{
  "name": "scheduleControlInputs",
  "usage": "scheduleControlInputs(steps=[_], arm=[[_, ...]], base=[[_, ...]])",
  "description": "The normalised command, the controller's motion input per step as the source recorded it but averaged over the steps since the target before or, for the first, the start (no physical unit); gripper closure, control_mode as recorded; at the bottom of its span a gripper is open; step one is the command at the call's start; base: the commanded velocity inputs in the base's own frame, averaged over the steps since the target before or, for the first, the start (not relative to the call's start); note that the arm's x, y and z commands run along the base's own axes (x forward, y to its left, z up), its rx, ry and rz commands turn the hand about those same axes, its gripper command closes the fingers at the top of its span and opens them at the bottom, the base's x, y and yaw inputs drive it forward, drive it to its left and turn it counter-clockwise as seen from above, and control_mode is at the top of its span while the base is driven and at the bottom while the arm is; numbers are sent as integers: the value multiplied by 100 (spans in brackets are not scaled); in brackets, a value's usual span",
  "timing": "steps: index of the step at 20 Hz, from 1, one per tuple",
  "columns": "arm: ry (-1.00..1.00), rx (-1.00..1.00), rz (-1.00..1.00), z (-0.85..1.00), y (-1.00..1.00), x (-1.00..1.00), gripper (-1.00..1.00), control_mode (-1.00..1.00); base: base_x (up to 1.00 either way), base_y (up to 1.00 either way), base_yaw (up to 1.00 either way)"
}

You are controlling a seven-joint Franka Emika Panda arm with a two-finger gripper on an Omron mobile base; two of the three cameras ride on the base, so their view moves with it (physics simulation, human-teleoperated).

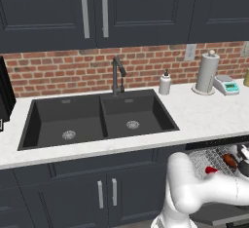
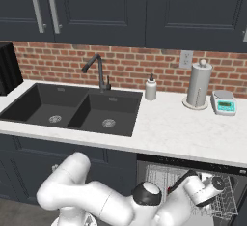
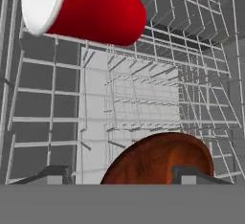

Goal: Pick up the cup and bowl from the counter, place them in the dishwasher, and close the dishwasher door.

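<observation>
1. The dishwasher (image 2: 193,191) stands open under the counter (image 2: 178,133), to the right of the black double sink (image 2: 72,106), and its silver wire rack (image 1: 214,156) is pulled out.
2. The arm reaches low and to the right, and the gripper (image 3: 125,175) is over the rack, inside the dishwasher area.
3. In the hand view the bowl (image 3: 160,161) sits between the two dark finger tips, dark reddish-brown, with its rounded side up. The tips stand one at each side of it, at a middle width, and they do not grip it.
4. In the left base view the bowl (image 1: 230,161) shows as a small brown shape over the rack, just beside the end of the arm.
5. The cup (image 3: 83,7) lies on its side in the rack, the white opening turned to the left of the hand view. In the left base view the cup (image 1: 211,170) shows as a small red spot in the rack, near the bowl.
6. The dishwasher door (image 1: 221,215) is down and open; a part of its flat dark panel shows under the arm.
7. On the counter near the brick wall stand a white soap bottle (image 2: 151,88), a paper towel roll (image 2: 199,84) and a small kitchen scale (image 2: 224,102).
</observation>
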Motion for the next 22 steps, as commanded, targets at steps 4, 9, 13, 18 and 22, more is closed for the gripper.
scheduleControlInputs(steps=[4,9,13,18,22], arm=[[-23,3,0,8,-5,-72,-100,-100],[-4,0,-10,51,0,-98,-100,-100],[0,0,-12,60,0,-100,-100,-100],[0,0,-13,41,0,-100,-100,-100],[0,0,-10,52,0,-100,-100,-100]], base=[[0,0,0],[0,0,0],[0,0,0],[0,0,0],[0,0,0]])
